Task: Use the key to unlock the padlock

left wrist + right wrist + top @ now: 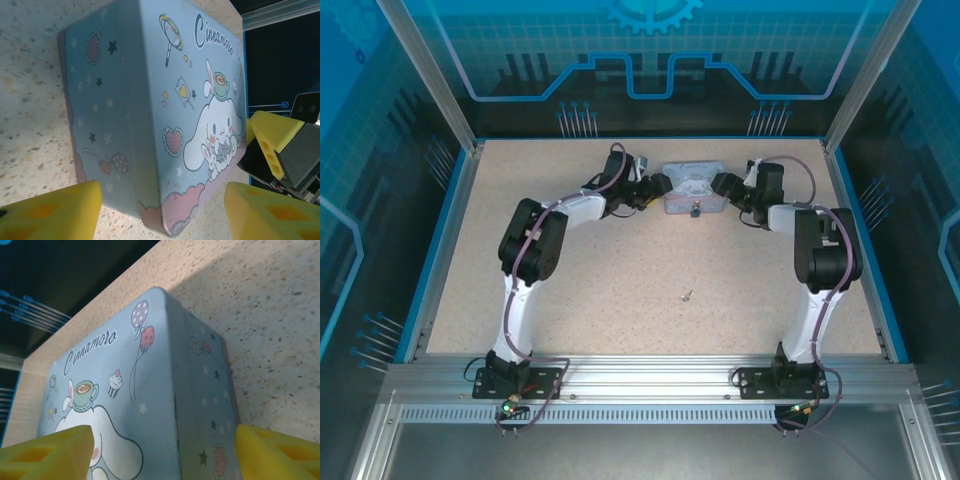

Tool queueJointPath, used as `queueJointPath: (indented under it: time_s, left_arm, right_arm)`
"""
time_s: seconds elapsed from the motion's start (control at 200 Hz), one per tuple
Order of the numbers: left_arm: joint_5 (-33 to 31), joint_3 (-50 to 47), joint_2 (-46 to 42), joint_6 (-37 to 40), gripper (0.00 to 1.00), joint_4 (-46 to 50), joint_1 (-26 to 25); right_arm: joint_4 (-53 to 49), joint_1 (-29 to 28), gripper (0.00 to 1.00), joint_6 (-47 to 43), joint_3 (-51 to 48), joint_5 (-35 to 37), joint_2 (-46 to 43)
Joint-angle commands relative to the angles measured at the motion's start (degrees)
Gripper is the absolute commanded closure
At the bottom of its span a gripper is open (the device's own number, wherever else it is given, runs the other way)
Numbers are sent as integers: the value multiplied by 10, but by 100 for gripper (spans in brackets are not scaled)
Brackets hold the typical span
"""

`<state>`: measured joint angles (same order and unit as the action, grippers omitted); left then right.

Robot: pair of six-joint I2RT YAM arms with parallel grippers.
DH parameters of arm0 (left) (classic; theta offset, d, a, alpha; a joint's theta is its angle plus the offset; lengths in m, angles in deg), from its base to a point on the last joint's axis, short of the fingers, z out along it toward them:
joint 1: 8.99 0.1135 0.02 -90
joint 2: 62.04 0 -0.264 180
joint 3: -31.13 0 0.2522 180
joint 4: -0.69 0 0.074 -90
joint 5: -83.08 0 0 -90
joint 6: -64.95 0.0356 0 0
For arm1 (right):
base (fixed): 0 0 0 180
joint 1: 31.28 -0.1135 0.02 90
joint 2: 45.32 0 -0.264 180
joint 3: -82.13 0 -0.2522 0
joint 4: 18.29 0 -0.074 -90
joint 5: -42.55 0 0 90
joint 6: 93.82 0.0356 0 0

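Left tool (161, 200): its yellow fingers (50, 212), closest to the lens, stand wide apart with one end of the tin (150, 100) between them. A strip of surface (30, 100) shows between the tin and one finger, so I read this as no grip yet. Holds nothing.
Right tool (165, 437): same at the tin's opposite end, jaws wide, one finger by the lid and one off the side wall. Cannot tell whether either touches. Holds nothing.
Padlock (694, 210): on the tin's front face, between the two tools, on the side facing the arm bases. Too small to tell whether the shackle is shut.
Key (687, 295): lies bare on the surface, well apart from both tools, on the base side of the padlock. Neither tool is near it.
Done: nothing of the unlocking itself. Both tools merely bracket the tin, probably to steady or shift it.
Left: settle the tin, pick up the key, seat it in the padlock, turn it, free the shackle.
Progress: very early, judged from the key lying untouched.
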<state>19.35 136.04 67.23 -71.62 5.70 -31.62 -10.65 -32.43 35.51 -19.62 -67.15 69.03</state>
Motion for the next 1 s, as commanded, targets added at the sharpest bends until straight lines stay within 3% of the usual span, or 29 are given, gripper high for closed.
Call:
queueJointPath:
  time_s: [0.0, 0.29, 0.555, 0.99]
  left_arm:
    - [29, 35, 26, -19, 39, 3, -8]
    - [21, 44, 34, 0, 60, 24, -18]
    - [-4, -48, -36, 23, 60, 15, -17]
    - [-53, -309, -227, 24, 58, -15, -7]
  right_arm:
    - [-15, -12, 32, 1, 15, -32, 17]
    - [-34, -32, 49, -17, 8, -39, 21]
    - [-29, -63, 49, -26, -20, -66, 4]
    - [-18, -174, 48, -14, -74, -59, -40]
